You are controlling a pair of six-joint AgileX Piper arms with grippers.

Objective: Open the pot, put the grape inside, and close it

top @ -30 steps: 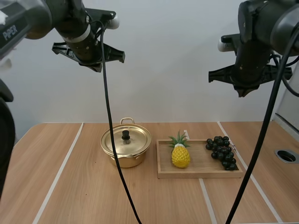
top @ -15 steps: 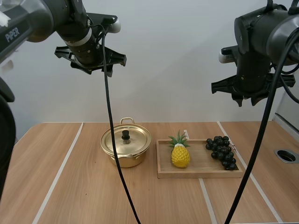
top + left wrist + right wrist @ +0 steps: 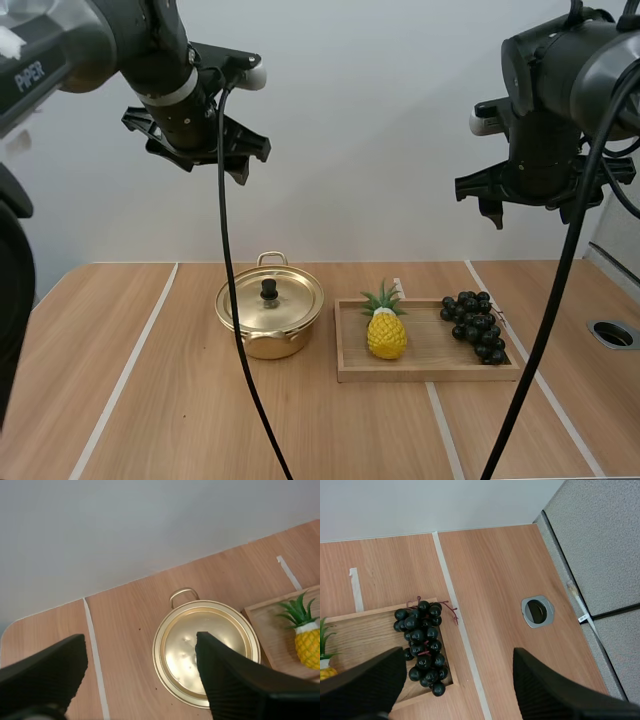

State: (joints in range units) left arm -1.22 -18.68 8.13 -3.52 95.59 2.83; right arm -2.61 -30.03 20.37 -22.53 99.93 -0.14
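While the lid (image 3: 270,298) sits on the pot (image 3: 262,340), the step in hand is, I judge, opening it. That calls for bringing the left gripper (image 3: 140,639) down and to the right so the black knob (image 3: 269,290) ends up centred between the fingers, then pinching it low and lifting level – a tilted pull could drag the pot. The left gripper hangs high above the pot with its fingers spread wide, holding nothing. The grapes (image 3: 472,325) lie well to the side of the pot, on the wooden tray (image 3: 430,375) just beside it, beyond the pineapple (image 3: 386,335). The right gripper (image 3: 457,652) hovers high over that far side – fingers also apart and empty, grapes showing below between them.
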